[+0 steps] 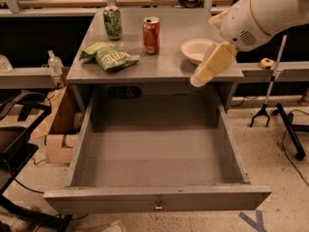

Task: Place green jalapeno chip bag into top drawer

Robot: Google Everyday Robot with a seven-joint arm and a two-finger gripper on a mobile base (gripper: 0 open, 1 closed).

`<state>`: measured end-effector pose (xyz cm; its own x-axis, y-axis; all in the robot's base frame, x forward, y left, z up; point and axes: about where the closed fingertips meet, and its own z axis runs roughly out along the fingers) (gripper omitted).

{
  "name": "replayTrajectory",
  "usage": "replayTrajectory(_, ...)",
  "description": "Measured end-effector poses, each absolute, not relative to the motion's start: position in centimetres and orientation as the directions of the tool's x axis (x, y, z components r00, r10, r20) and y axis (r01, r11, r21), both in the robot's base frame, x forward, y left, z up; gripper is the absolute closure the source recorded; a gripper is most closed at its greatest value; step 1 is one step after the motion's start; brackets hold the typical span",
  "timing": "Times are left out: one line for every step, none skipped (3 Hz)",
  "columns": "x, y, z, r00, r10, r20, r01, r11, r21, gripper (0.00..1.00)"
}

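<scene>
The green jalapeno chip bag (110, 57) lies crumpled on the left part of the grey desk top (164, 66). The top drawer (157, 198) stands pulled wide open below it, with nothing inside and a small metal knob (158, 206) at front centre. My gripper (205, 71), cream-coloured on a white arm, hangs over the desk top's right front edge next to the white bowl. It is well to the right of the bag and holds nothing that I can see.
A green-patterned drink can (113, 22) and a red can (151, 35) stand behind the bag. A white bowl (197, 50) sits at the right. A cardboard box (60, 129) and black frame (14, 149) stand left of the drawer. A black grabber tool (268, 93) leans at right.
</scene>
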<state>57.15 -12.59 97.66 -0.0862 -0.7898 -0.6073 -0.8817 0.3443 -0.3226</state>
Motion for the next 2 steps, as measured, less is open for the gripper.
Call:
replayTrajectory(61.0,-7.5,98.5,-0.092,-0.681,-0.726,-0.830,0.455,-0.323,0.00)
replayTrajectory(61.7,-7.8,99.7,-0.071,-0.673,-0.737,-0.809,0.471,-0.352,0.00)
